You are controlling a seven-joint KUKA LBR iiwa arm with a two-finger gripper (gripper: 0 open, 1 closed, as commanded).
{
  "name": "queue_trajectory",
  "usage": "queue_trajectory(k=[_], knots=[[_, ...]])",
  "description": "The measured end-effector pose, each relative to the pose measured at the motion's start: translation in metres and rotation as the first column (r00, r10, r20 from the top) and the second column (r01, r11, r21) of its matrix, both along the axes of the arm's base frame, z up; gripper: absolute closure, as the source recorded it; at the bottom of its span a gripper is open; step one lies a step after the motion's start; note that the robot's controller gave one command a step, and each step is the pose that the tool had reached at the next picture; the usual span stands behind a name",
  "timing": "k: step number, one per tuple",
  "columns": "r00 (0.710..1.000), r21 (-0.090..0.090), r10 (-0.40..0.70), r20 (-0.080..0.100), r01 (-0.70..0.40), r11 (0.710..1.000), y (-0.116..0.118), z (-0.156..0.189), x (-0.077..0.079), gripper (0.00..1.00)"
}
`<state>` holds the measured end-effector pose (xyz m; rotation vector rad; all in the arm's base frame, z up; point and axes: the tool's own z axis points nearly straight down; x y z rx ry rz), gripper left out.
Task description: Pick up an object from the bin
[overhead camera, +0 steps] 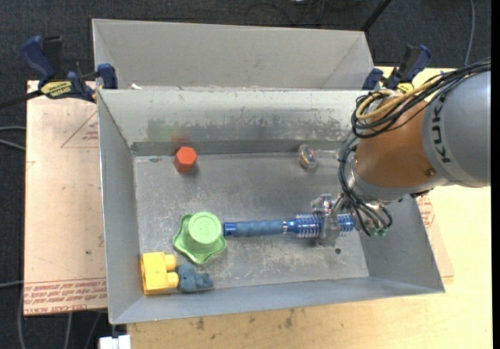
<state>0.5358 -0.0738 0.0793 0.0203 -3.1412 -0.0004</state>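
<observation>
My gripper (326,216) is low in the bin's right half, under the orange-covered wrist. It sits right at the ribbed right end of a long blue stick-shaped tool (262,227), which lies flat along the bin floor and points left. The tool's left tip touches a green round cup-like piece (201,236). Whether the gripper has hold of the tool's end is hidden by the wrist and cables.
A yellow toy brick (157,272) and a small blue-grey piece (194,280) lie in the front left corner. A small orange block (185,158) and a small shiny piece (307,156) rest by the back wall. The arm covers the bin's right side.
</observation>
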Motion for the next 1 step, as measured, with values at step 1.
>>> queue_trajectory(k=[1], knots=[[1.000,-0.002,0.020,0.011,-0.020,1.000,-0.0007,0.1225,0.0165,1.00]])
